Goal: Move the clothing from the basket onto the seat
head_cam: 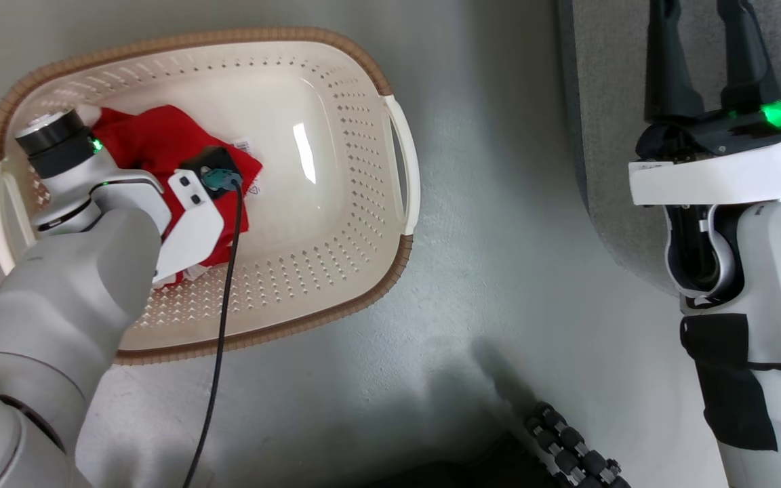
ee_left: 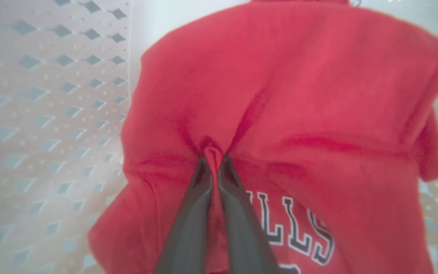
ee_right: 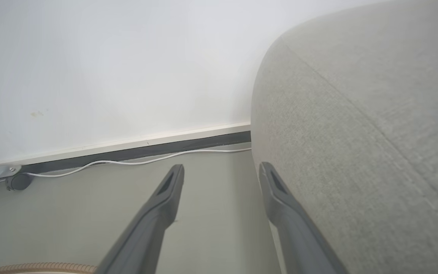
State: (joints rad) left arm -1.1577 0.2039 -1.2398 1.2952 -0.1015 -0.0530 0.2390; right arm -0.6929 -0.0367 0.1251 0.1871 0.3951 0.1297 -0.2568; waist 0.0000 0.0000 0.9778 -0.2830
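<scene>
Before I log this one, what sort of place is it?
Likely a living room: a grey fabric sofa, a laundry basket of red clothing on the floor, a skirting board along a white wall.

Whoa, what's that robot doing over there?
It is picking up laundry. Its left gripper is shut on a fold of the red clothing, which lies inside the cream basket on the floor. Its right gripper is open and holds nothing, next to the grey sofa where the clothing should go. The clothing is not out of the basket yet.
</scene>
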